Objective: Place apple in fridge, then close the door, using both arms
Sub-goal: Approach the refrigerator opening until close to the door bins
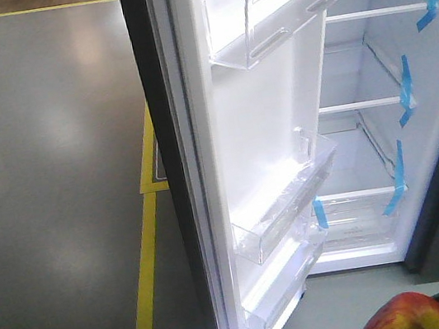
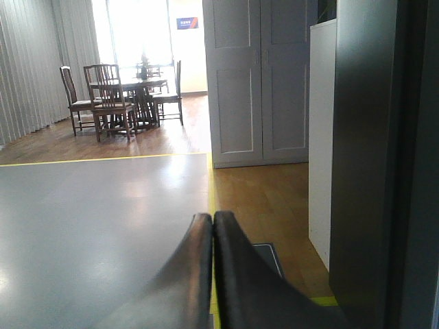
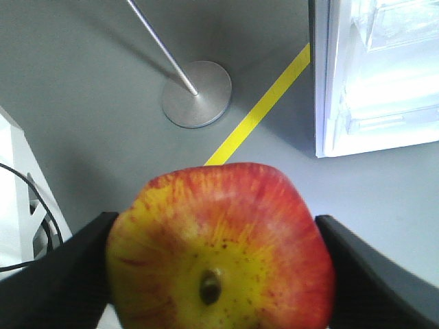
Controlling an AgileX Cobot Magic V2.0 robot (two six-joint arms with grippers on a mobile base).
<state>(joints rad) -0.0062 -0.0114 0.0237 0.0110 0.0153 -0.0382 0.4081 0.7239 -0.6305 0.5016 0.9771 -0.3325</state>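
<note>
Even daylight overall: fridge (image 1: 382, 139) interior glows cold white, door (image 1: 263, 124) liner washed out, soft glare patches on grey floor (image 1: 32, 144) at 9 o'clock; left wrist view backlit by blown-out window (image 2: 137, 27) at 11 o'clock, left hand (image 2: 212, 219) dark and blurred; apple (image 3: 219, 247) close, glossy, slightly soft.

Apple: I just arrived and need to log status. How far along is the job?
Done: the door stands open and the right gripper is shut on the apple. In hand: the apple hangs outside the fridge, low in the front view. Left: set it on a shelf, then close the door; the left gripper is shut and empty.
</note>
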